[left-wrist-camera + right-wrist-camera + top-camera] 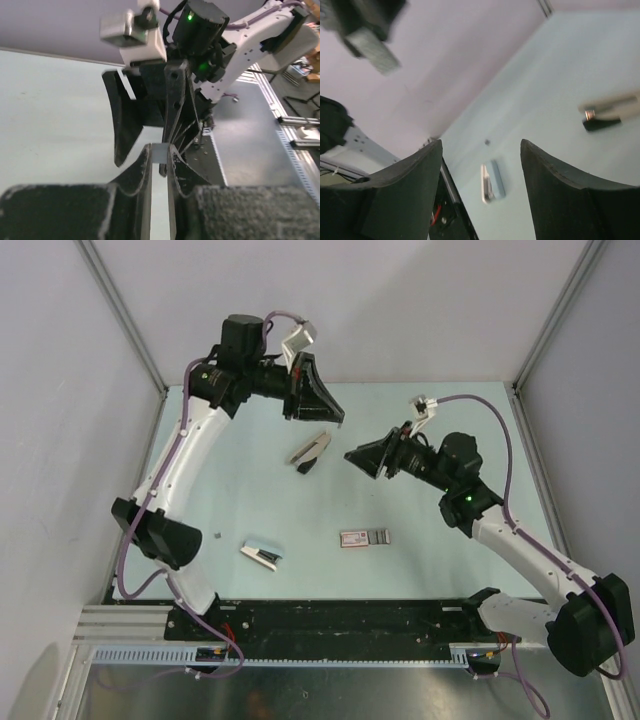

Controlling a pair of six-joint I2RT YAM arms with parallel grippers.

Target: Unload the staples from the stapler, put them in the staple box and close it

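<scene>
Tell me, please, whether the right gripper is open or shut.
Open. In the right wrist view, the right gripper has its jaws spread wide apart, with nothing held between them.

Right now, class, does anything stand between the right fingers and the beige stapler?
Nothing visible does. From above, only bare table lies between the open right fingers and the beige stapler beside them.

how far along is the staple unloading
Well along, apparently: the staples look to be the small grey block in the left pincer, apart from the beige stapler on the table. In hand: a small grey block. The right pincer is open and empty, and the left pincer is shut on the block. Left: probably little, though these views don't show whether the stapler's magazine is empty.
</scene>
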